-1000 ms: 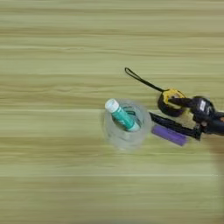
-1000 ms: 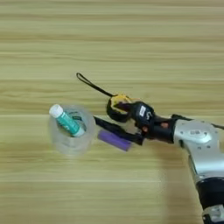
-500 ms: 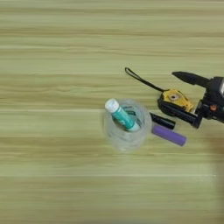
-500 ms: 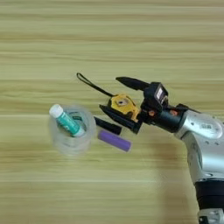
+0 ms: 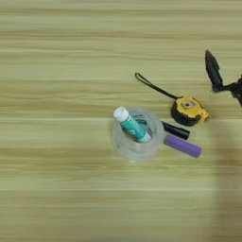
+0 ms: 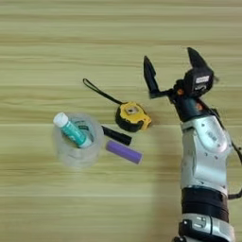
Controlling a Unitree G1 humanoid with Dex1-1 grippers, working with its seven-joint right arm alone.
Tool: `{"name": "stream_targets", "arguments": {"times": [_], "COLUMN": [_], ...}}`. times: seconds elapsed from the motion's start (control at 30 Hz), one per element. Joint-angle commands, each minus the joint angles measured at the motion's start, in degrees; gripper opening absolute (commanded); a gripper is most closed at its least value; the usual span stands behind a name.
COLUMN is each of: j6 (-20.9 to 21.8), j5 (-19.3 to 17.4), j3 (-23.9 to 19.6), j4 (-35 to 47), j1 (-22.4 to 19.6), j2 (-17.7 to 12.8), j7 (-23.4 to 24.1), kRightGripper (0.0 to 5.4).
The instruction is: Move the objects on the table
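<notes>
A teal glue stick [image 5: 131, 125] with a white cap leans inside a clear tape roll [image 5: 134, 147] on the wooden table [image 5: 56, 66]. Just right of the roll lie a slim black marker [image 5: 176, 130] and a purple cylinder [image 5: 183, 146]. Above them sits a yellow-black tape measure [image 6: 133, 116], its black strap [image 6: 99, 92] trailing up-left. My right gripper [image 6: 172, 66] hangs open, raised above the table up and right of the tape measure, touching nothing. Its left finger [image 5: 212, 71] shows at the left eye view's right edge.
My silver forearm [image 6: 204, 160] rises from the bottom right, right of the cluster. Bare wood stretches to the left and far side of the objects.
The gripper was low against the tape measure and marker. It has lifted up and to the right, and its fingers have spread wide. The objects lie where they were.
</notes>
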State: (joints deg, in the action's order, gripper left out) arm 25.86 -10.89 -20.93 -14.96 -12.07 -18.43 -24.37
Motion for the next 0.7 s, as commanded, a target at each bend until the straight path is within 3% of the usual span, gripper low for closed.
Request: {"name": "stream_targets", "arguments": {"times": [0.03, 0.27, 0.5, 0.6, 0.7], "j6": [7.2, 11.4, 11.1, 10.8, 8.8], "j5": [5.3, 10.0, 9.6, 7.9, 5.6], "j3": [-1.3, 0.4, 3.2, 3.6, 3.3], "j4": [2.6, 5.3, 10.4, 11.6, 11.0], "j1": [0.8, 10.6, 16.5, 19.9, 20.7], "j2": [-0.7, 1.9, 5.3, 6.0, 6.7], "j7": [6.3, 11.3, 12.6, 12.2, 12.4], "kRightGripper": [5.38, 5.38, 5.38, 5.38, 5.38]}}
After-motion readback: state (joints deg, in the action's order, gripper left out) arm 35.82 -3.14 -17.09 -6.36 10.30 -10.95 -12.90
